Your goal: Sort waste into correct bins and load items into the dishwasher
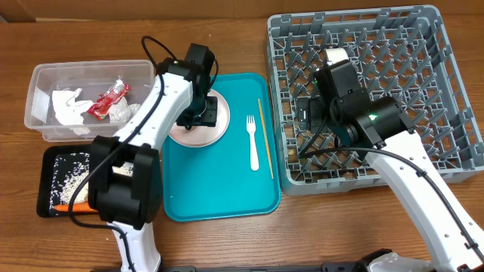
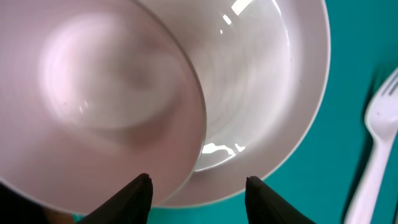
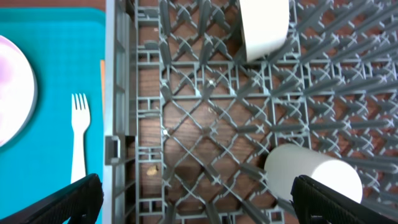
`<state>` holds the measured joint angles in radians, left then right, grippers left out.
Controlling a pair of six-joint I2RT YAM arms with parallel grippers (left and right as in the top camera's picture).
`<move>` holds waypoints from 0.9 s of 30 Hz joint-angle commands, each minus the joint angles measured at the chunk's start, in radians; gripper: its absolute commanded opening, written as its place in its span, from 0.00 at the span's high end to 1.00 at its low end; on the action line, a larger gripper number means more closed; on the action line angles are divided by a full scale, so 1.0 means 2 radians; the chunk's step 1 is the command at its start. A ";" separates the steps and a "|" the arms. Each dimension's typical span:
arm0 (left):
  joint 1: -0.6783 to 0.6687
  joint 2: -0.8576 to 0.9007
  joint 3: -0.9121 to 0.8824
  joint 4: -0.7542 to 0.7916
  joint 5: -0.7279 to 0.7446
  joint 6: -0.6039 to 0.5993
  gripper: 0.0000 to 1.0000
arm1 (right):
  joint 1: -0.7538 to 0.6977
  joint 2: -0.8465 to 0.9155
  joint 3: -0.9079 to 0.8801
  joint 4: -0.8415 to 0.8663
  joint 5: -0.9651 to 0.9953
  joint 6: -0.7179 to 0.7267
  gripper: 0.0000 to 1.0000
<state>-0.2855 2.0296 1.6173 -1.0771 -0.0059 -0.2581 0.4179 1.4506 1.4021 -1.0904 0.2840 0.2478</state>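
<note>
My left gripper (image 1: pixel 200 112) hovers over the pale pink plate (image 1: pixel 189 136) on the teal tray, jaws half apart. In the left wrist view a small white bowl (image 2: pixel 93 99) sits on the plate (image 2: pixel 267 93), its rim running between my fingertips (image 2: pixel 142 190); nothing is gripped. My right gripper (image 3: pixel 205 202) stands wide open above the grey dish rack (image 1: pixel 446 91), near its left side. Two white cups (image 3: pixel 264 28) (image 3: pixel 314 177) lie in the rack. The white fork (image 1: pixel 252 140) and tan chopstick (image 1: pixel 265 136) rest on the tray.
The clear tub (image 1: pixel 38 79) at far left holds crumpled napkins (image 1: pixel 68 106) and a red wrapper (image 1: pixel 106 98). Below it the black tray (image 1: pixel 47 162) carries rice (image 1: pixel 72 170) and a carrot (image 1: pixel 64 206). The teal tray (image 1: pixel 219 189) lies between the bins and the rack.
</note>
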 commanded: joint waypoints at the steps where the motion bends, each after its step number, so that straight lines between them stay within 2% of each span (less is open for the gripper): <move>1: 0.001 0.024 0.003 0.013 -0.009 0.009 0.50 | -0.001 -0.007 0.003 -0.001 -0.001 0.008 0.00; 3: -0.001 0.038 0.003 0.016 0.005 0.009 0.50 | -0.001 -0.007 0.003 -0.002 -0.001 0.008 0.00; 10: -0.013 0.045 0.006 0.020 0.086 0.009 0.62 | -0.001 -0.007 0.003 -0.002 -0.001 0.008 0.00; 24: -0.019 -0.020 0.012 0.042 0.102 0.027 0.55 | -0.001 -0.007 0.003 -0.002 -0.001 0.008 0.00; 27: -0.014 -0.039 0.022 0.032 0.071 0.026 0.55 | -0.001 -0.007 0.003 -0.005 -0.001 0.008 0.00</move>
<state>-0.3229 2.0151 1.6203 -1.0023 0.1749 -0.2287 0.4179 1.4506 1.4021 -1.0996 0.2844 0.2581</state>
